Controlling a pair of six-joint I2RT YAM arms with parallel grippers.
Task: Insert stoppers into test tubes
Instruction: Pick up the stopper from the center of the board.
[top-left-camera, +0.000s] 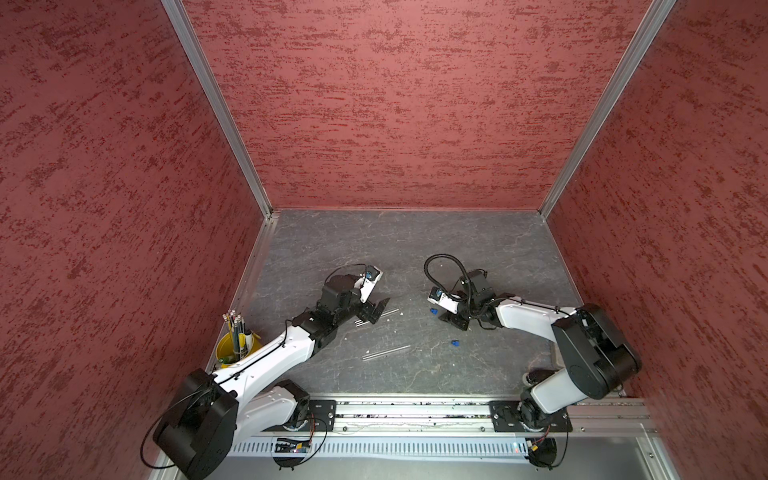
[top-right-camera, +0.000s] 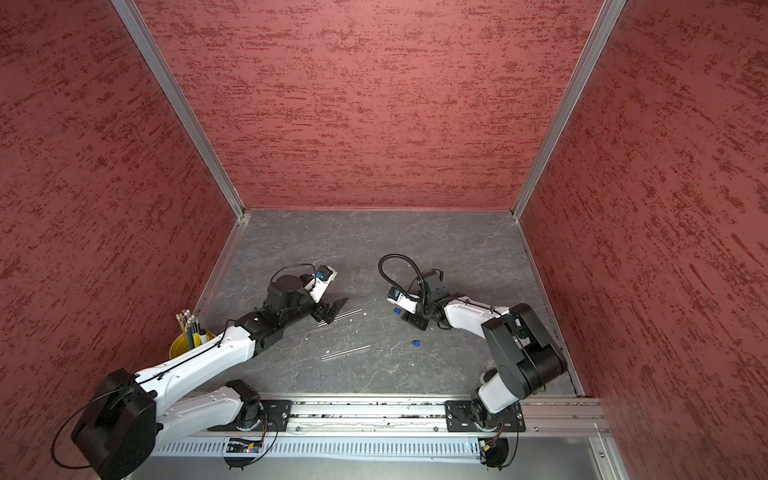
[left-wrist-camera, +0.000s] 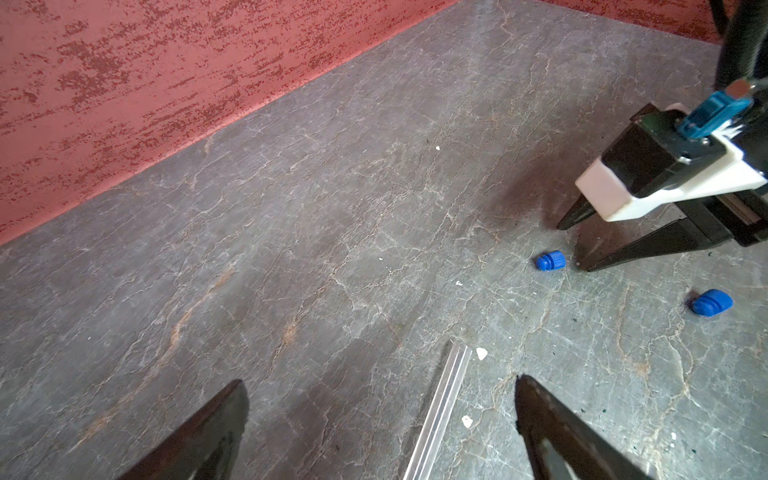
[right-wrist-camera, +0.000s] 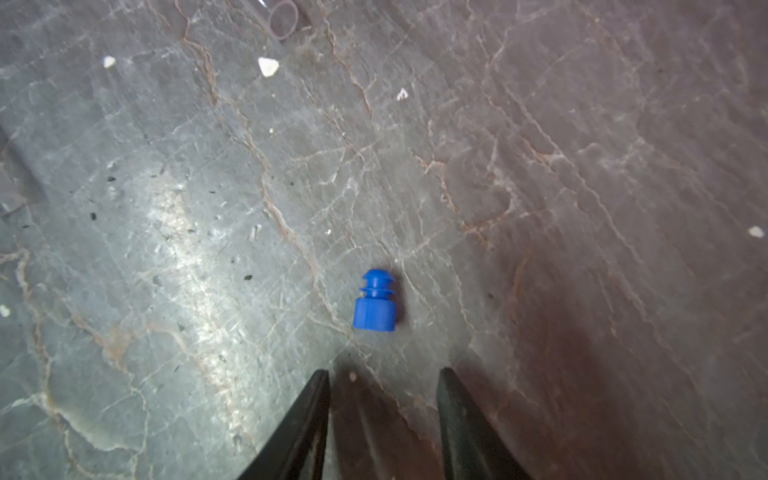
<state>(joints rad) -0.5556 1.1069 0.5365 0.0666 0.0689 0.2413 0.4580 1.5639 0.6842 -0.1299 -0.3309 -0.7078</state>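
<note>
Stoppers (top-left-camera: 433, 311) lie loose on the floor (top-left-camera: 415, 249), right of centre in both top views. One sits just off the right gripper's (right-wrist-camera: 384, 372) tips, and the second stopper (top-left-camera: 455, 343) is lower in frame, apart from it. That gripper's jaws stand part-way apart with nothing between them. Left gripper (left-wrist-camera: 380, 382) gapes wide, straddling one tube (left-wrist-camera: 436, 415) that lies flat. Second tube (top-left-camera: 385, 352) lies lower, near centre. Broad floor runs up to the back wall (top-left-camera: 415, 104). Yellow cup (top-left-camera: 226, 353) hugs the left wall's edge.
</note>
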